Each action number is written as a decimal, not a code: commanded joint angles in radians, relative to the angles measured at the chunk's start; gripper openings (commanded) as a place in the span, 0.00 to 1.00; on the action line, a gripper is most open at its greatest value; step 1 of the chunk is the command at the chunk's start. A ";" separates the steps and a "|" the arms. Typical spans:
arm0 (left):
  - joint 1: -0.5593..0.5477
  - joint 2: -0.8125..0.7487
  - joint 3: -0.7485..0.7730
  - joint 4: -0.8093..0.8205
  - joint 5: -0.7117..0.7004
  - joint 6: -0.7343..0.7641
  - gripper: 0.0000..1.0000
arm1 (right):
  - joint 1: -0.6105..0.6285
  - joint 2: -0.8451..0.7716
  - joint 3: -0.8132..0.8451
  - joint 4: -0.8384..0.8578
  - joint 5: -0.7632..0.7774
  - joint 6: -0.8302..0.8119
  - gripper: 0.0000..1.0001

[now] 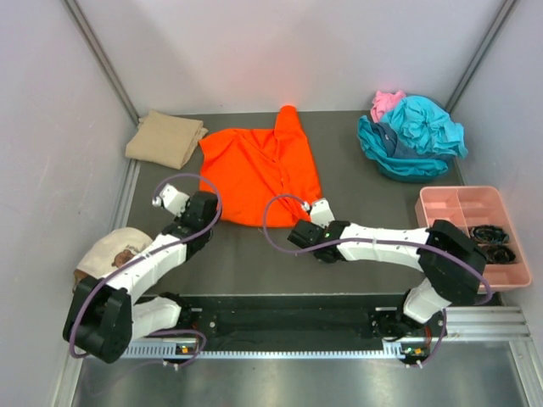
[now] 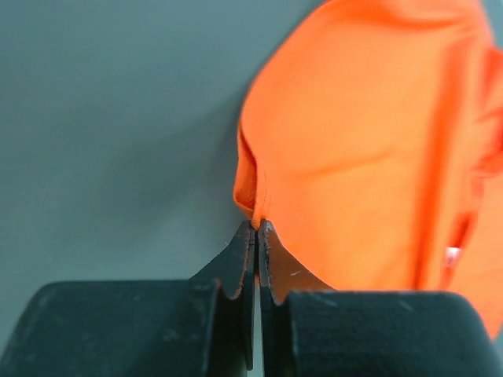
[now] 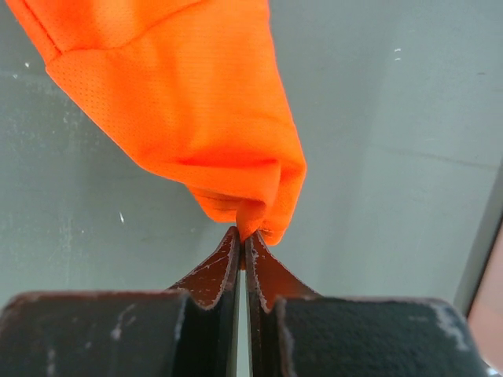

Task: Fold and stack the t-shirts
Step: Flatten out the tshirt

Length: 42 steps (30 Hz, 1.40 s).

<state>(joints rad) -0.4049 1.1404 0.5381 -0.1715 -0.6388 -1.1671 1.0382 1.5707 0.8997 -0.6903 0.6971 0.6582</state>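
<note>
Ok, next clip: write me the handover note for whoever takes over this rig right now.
The left gripper: jaws shut on the near-left edge of the orange t-shirt.
The right gripper: jaws shut on its near-right corner.
The orange t-shirt lies spread mid-table, not yet folded. The tan t-shirt sits folded at the far left. The teal t-shirts and the pink t-shirt are heaped at the far right, unfolded.
Done: the tan one, by the look of it.
Left: fold the orange one, then the heap, and stack them all.
</note>
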 commanded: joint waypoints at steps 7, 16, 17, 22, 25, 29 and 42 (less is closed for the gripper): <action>0.008 0.019 0.276 -0.144 -0.101 0.357 0.00 | -0.063 -0.297 0.097 -0.077 0.076 -0.028 0.00; 0.037 0.022 0.505 -0.226 -0.082 0.530 0.00 | -0.141 -0.465 0.228 -0.127 0.148 -0.150 0.00; 0.040 0.021 0.526 -0.236 -0.079 0.553 0.00 | -0.147 -0.480 0.237 -0.118 0.145 -0.158 0.00; 0.051 0.009 0.670 -0.290 -0.071 0.644 0.00 | -0.158 -0.595 0.283 -0.069 0.157 -0.250 0.00; 0.063 0.012 0.756 -0.307 -0.070 0.690 0.00 | -0.174 -0.620 0.327 -0.077 0.177 -0.285 0.00; 0.077 0.036 0.868 -0.350 -0.058 0.744 0.00 | -0.211 -0.640 0.369 -0.086 0.208 -0.322 0.00; 0.132 0.094 1.094 -0.359 -0.036 0.851 0.00 | -0.398 -0.644 0.519 0.046 0.286 -0.465 0.00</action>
<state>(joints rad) -0.2966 1.2278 1.5455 -0.5392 -0.6594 -0.3759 0.6815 0.9504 1.3258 -0.7322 0.8795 0.2634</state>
